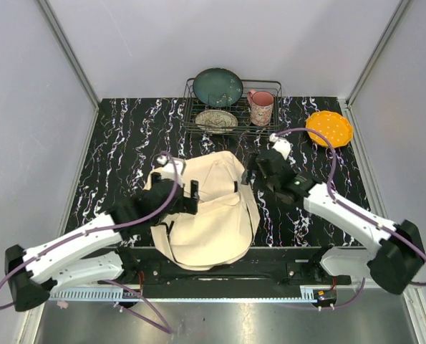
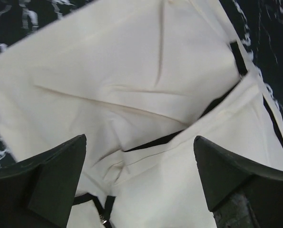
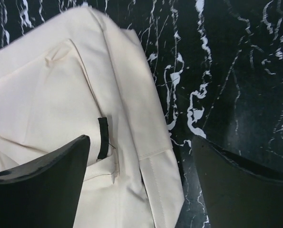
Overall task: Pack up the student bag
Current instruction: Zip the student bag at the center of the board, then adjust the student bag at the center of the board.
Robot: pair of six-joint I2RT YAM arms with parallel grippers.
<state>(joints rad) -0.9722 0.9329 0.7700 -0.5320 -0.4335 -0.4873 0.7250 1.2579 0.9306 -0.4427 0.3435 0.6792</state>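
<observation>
I am holding my left gripper (image 1: 195, 195) wide apart over the left half of the student bag (image 1: 209, 215), with nothing between its fingers (image 2: 51, 183). In the left wrist view mostly cream canvas is showing below, crossed by a dark slit of black lining (image 2: 179, 135). Whether the fingertips are touching the cloth, I cannot tell.

I am also spreading my right gripper (image 1: 247, 172) wide, and it is gripping nothing. It is hovering at the bag's far right edge. One finger (image 3: 41, 175) is sitting over the canvas near a small black tab (image 3: 102, 137), and the other is over the bare black marbled tabletop (image 1: 112, 143) just beside the bag.

The bag is lying flat in the middle of the tabletop, between my two arms. Its rounded end is reaching the near edge.

A wire rack (image 1: 191, 107) is standing at the middle of the far edge, just beyond the bag. It is holding a dark green plate (image 1: 218, 87), a patterned plate (image 1: 215, 120) and a pink mug (image 1: 261, 107). An orange plate (image 1: 329, 128) is lying near the far right corner.
</observation>
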